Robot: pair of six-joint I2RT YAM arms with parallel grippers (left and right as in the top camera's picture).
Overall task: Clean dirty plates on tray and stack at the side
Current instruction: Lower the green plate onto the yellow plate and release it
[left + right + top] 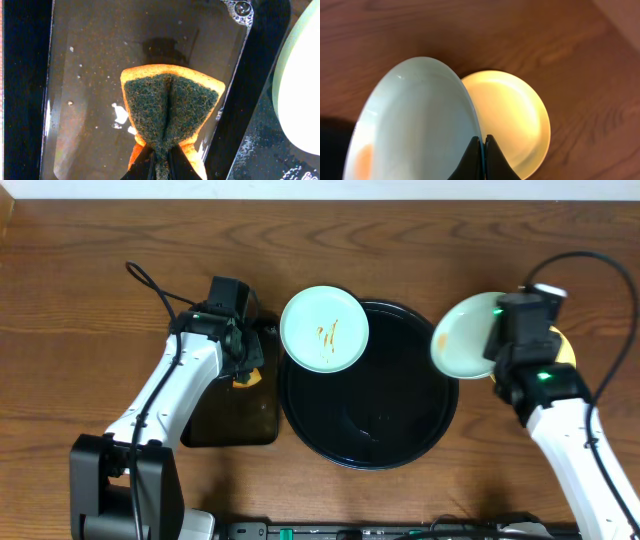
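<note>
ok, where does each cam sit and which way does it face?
Overhead: fixed above table, facing straight down; round tray, streaked plate, left arm, right arm.
Left wrist: on left arm, facing down; left end effector shut on sponge over rectangular tray.
Right wrist: on right arm, facing down; right end effector shut on mint plate, yellow plate below.
Shared: overhead and right wrist both show those two plates.

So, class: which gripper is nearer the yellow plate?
Right. The right gripper, shut on a mint plate, is right at the yellow plate; the left gripper, pinching a sponge, is across the tray, over the small tray.
</note>
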